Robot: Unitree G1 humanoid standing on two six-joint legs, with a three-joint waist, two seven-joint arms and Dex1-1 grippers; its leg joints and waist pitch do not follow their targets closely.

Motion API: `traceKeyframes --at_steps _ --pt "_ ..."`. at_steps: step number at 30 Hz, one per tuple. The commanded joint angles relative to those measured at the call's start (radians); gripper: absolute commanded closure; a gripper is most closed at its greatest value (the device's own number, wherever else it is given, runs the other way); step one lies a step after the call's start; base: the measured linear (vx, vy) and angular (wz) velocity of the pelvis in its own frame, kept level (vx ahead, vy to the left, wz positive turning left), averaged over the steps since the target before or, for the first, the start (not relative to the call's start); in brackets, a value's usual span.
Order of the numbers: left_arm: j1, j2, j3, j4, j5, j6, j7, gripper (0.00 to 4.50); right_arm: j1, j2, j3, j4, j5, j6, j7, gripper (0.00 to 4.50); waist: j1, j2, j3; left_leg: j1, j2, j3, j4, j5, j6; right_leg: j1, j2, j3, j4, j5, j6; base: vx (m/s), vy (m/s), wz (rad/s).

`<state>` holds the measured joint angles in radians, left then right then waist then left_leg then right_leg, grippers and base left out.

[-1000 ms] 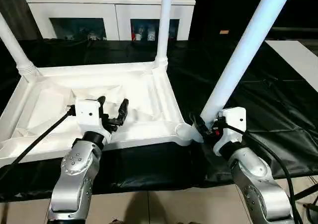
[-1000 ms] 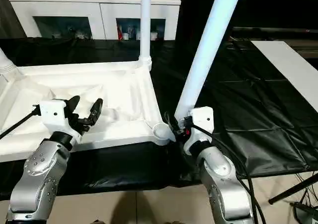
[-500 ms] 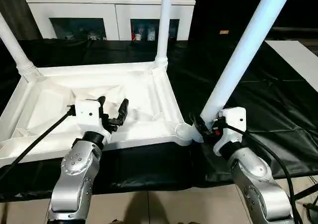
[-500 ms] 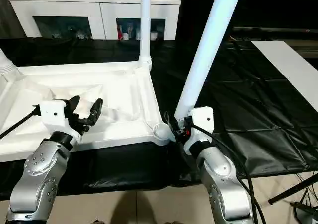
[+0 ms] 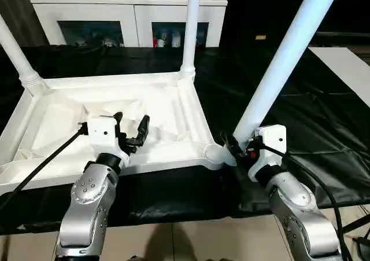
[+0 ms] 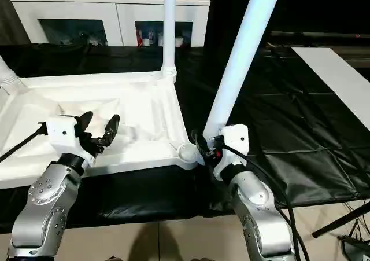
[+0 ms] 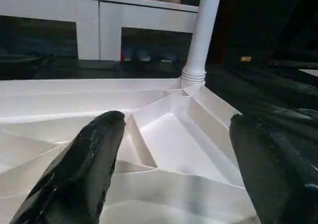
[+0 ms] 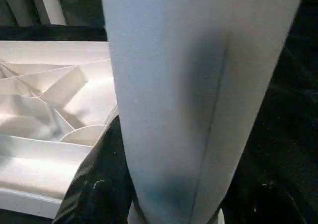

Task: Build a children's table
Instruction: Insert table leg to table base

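White leg (image 5: 283, 64) sits gripped in right jaws (image 5: 238, 147); left jaws (image 5: 132, 129) gape empty.

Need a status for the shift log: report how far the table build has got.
Done: two legs stand in the upturned tabletop's far corners. In hand: right gripper holds a tilted third leg beside the empty near-right socket. Left: seating it, plus a fourth. Left gripper is open.

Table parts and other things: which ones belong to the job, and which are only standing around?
Job: tabletop, upside down; two fitted legs; third leg in right gripper.
Not job: cabinet; black cloth.
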<state>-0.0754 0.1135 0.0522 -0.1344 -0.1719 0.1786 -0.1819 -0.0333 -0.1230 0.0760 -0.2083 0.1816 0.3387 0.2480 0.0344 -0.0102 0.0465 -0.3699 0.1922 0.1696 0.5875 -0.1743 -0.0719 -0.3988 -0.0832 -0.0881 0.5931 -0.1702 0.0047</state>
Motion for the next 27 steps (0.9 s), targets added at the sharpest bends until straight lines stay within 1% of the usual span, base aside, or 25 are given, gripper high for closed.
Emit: traceKeyframes --at_steps 1,2,14,27 --pt "0.008 0.005 -0.006 -0.012 0.006 -0.004 -0.001 0.69 -0.001 -0.005 0.000 0.017 -0.009 0.015 0.000 2.64 0.001 0.005 -0.049 0.006 0.032 -0.016 -0.081 -0.390 -0.005 0.030 -0.048 0.051 -0.094 -0.408 -0.061 0.000 0.000 0.00" --pt "0.008 0.005 -0.006 -0.012 0.006 -0.004 -0.001 0.69 -0.001 -0.005 0.000 0.017 -0.009 0.015 0.000 2.64 0.001 0.005 -0.049 0.004 0.031 -0.016 -0.081 -0.388 -0.005 0.031 -0.048 0.051 -0.094 -0.407 -0.061 0.000 0.000 0.00" --pt "0.008 0.005 -0.006 -0.012 0.006 -0.004 -0.001 0.69 -0.001 -0.005 0.000 0.017 -0.009 0.015 0.000 2.64 0.001 0.005 -0.048 0.005 0.032 -0.016 -0.081 -0.389 -0.004 0.030 -0.048 0.051 -0.095 -0.412 -0.060 0.000 0.000 0.00" --pt "0.008 0.005 -0.006 -0.012 0.006 -0.004 -0.001 0.69 -0.001 -0.005 0.000 0.017 -0.009 0.015 0.000 2.64 0.001 0.005 -0.049 0.005 0.032 -0.015 -0.081 -0.382 -0.003 0.031 -0.048 0.051 -0.093 -0.397 -0.065 0.000 0.000 0.00"
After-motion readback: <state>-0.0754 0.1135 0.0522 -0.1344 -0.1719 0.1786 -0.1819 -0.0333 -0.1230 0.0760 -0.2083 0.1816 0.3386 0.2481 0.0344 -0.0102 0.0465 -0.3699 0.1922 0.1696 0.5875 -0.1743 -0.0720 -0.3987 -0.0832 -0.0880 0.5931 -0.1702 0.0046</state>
